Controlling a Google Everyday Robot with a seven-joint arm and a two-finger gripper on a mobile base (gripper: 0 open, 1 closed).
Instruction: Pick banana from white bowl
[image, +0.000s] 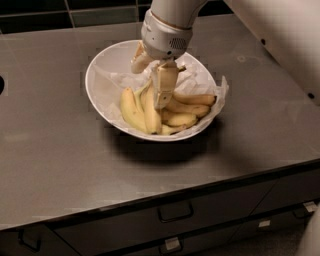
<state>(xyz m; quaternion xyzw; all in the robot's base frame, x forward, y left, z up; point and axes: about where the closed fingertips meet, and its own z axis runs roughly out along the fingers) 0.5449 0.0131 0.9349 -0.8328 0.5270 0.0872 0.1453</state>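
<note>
The white bowl (100, 70), lined with crumpled white paper, sits on the dark counter and holds several yellow bananas. The banana (131, 111), thick and pale yellow, lies at the left of the pile, beside a second long one (151, 115). My gripper (149, 82) reaches down into the bowl from above, with its fingers apart. One tan finger (163, 89) points down, its tip touching the bananas just right of the second long one. The other finger (139, 60) sits higher, towards the bowl's back. Nothing is held.
Shorter bananas (192, 100) lie at the right of the bowl. The grey counter (60, 165) has a front edge above drawers with handles (175, 212). A white part of the robot (285, 45) fills the upper right.
</note>
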